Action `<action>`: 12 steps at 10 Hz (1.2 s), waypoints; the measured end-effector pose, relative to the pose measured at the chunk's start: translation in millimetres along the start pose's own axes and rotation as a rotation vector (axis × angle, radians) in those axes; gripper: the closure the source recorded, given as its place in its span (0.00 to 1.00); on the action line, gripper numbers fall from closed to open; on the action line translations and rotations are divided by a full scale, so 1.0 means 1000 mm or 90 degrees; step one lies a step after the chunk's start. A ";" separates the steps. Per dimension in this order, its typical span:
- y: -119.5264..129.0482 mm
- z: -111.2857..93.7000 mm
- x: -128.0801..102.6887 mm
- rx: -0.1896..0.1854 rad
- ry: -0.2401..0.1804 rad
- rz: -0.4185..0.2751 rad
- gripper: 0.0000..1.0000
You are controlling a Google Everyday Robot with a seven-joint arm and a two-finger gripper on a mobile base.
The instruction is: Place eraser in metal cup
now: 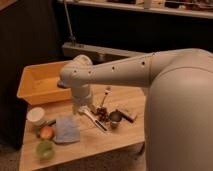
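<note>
The metal cup point(115, 118) is small, dark and shiny, and stands on the wooden table point(115, 140) right of centre. Just to its right lies the eraser point(128, 114), a flat dark block with a paler face. My gripper point(85, 108) hangs from the white arm point(110, 72) well above the table, left of the cup and apart from both the cup and the eraser. Nothing shows in its grasp.
A yellow bin point(40, 82) sits at the back left. White bowl point(36, 116), blue-grey pad point(66, 129), reddish fruit point(46, 132) and green cup point(45, 149) fill the left front. Utensils point(96, 121) and a dark reddish item point(103, 114) lie between gripper and cup.
</note>
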 end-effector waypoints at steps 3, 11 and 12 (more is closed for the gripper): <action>0.000 0.000 0.000 0.000 0.000 0.000 0.35; -0.048 0.013 -0.020 -0.055 -0.053 -0.009 0.35; -0.068 0.014 -0.032 -0.067 -0.082 -0.017 0.35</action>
